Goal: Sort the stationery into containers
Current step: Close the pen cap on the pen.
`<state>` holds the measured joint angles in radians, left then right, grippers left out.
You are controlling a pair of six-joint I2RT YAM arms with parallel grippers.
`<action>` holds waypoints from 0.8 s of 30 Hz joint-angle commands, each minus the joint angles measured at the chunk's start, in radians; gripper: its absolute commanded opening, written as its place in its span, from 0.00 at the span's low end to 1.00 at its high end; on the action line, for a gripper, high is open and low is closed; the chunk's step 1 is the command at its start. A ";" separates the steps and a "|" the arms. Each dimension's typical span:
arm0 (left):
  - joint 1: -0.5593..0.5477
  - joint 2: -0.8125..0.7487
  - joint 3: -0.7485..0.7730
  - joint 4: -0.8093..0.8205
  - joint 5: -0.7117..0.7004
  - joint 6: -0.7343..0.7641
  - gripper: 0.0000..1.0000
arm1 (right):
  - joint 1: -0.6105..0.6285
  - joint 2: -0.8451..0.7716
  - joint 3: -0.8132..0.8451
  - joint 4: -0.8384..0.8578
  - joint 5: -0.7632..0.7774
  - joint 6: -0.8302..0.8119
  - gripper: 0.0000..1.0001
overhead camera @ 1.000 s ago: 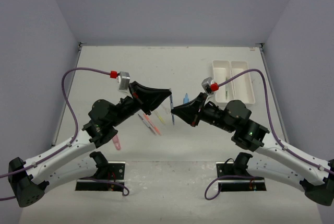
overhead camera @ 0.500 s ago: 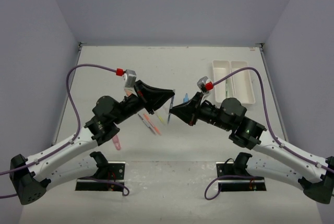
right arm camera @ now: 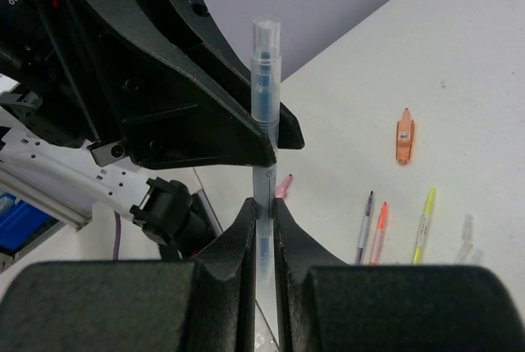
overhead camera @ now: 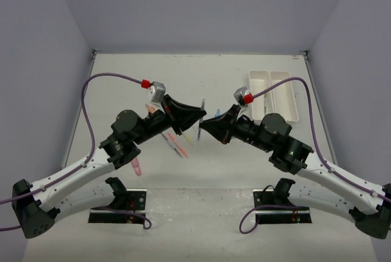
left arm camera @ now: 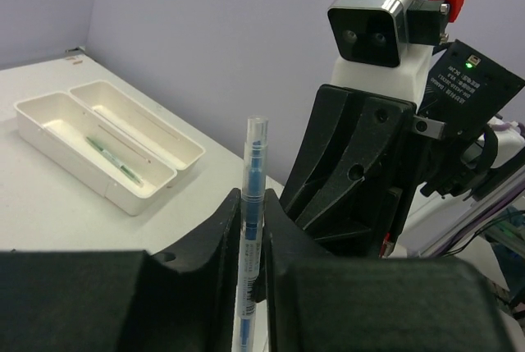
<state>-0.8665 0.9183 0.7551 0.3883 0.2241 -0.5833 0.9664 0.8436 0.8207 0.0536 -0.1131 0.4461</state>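
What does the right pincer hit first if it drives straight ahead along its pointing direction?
Most likely the left pincer, which faces it almost tip to tip; only the blue pen, clamped in the right pincer, stands between them. Exact gap unclear.

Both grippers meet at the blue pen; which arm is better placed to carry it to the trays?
Right. The right gripper is clamped on the blue pen, and the white trays lie on its side.
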 commanded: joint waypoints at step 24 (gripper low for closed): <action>-0.005 -0.141 -0.104 0.184 -0.005 -0.111 0.00 | -0.002 0.141 0.129 0.151 -0.193 0.000 0.20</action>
<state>-0.8646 0.7937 0.6679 0.4771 0.2123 -0.6549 0.9684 0.9711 0.8786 0.1500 -0.2851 0.4460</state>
